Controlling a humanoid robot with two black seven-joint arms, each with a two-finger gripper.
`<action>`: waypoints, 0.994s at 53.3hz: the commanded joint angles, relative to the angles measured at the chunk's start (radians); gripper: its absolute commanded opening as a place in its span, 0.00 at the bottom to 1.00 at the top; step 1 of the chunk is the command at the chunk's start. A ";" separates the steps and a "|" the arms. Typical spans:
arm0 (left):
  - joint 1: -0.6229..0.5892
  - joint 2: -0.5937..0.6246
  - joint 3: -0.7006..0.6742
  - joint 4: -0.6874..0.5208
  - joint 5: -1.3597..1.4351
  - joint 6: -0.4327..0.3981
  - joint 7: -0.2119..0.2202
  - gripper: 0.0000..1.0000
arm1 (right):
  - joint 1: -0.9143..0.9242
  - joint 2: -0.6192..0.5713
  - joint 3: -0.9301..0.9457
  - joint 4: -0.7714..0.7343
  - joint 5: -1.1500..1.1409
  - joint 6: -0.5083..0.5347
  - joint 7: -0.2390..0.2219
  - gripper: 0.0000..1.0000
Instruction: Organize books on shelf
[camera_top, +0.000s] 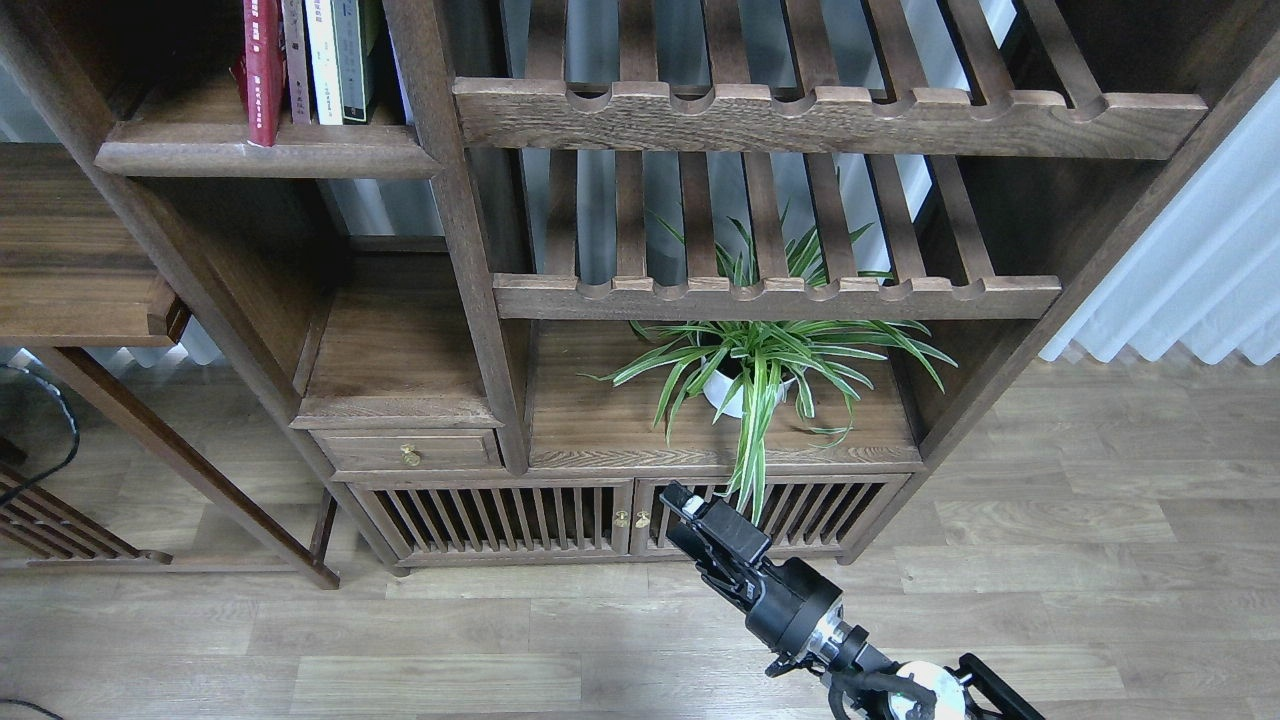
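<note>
Books look shelved already, arm hanging back low

The upright row of paperbacks (305, 60), maroon spine at the left end with pale and dark ones beside it, stands on the solid dark-brown wooden board shelf (268, 155) at upper left; the right arm's black two-finger gripper (684, 502) sits well apart, down by the slatted cabinet doors (500, 518) under the spider plant in its white pot (765, 370); fingers too dark to call apart or together, nothing visibly held; left arm out of view; my guess is next would be a long reach up-left only if a spine needs squaring.

maroon book (263, 70) with white characters, dark-brown shelf (270, 158), green-and-white striped plant (770, 365), white pot (728, 396)
</note>
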 joint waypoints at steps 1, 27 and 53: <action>-0.065 -0.010 0.053 0.065 0.003 0.000 -0.025 0.04 | 0.000 0.000 -0.002 0.001 0.000 0.000 0.000 0.99; -0.156 -0.010 0.202 0.232 0.018 0.000 -0.160 0.05 | -0.003 0.000 0.003 0.019 0.000 0.002 0.000 0.99; -0.128 -0.070 0.254 0.282 0.013 0.000 -0.509 0.06 | -0.003 0.000 0.003 0.021 0.000 0.002 0.000 0.99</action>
